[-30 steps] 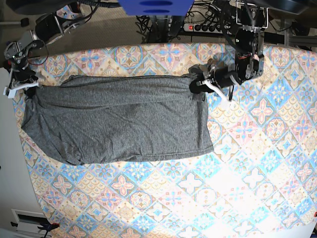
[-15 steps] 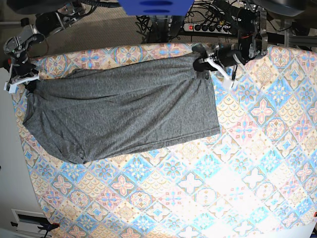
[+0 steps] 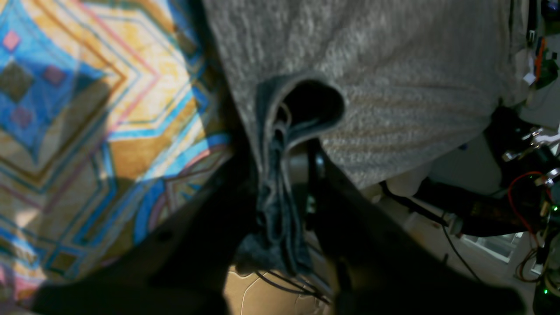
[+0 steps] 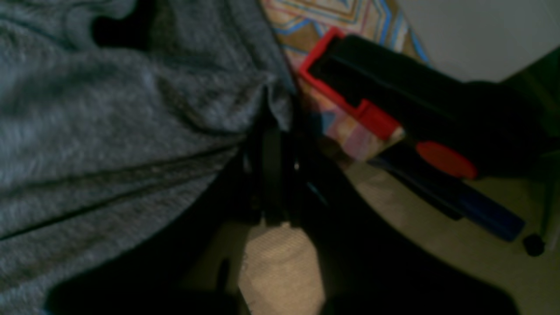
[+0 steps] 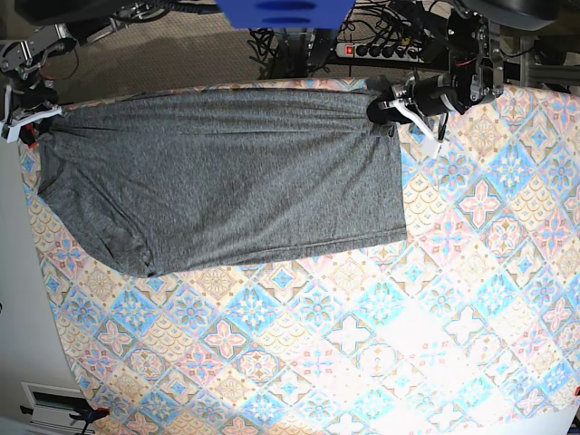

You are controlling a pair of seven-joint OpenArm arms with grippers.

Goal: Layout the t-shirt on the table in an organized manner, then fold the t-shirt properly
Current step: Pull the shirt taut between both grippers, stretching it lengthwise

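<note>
both arms are raised above the far edge of the tabletop (image 5: 381, 362), well apart, one at each top corner of the t-shirt (image 5: 227, 181). left tool (image 5: 381, 107) on the base view's right, forearm lying near level, pinched on a bunched fold of the shirt's edge; the wrist view shows layered hem (image 3: 280, 183) squeezed between dark fingers. right tool (image 5: 27, 118) at the far corner on the base view's left, clamped on gathered fabric (image 4: 267, 109) too. shirt spread flat and wide on the far half of the tabletop, top edge pulled taut between the tools, lower corner on the view's left rounded and rumpled. fabric heathered dark grey, soft knit, plain. cloth under it: pastel blue, pink, cream diamond tiles with floral motifs. a red and black clamp (image 4: 393, 105) sits at the tabletop edge.
</note>
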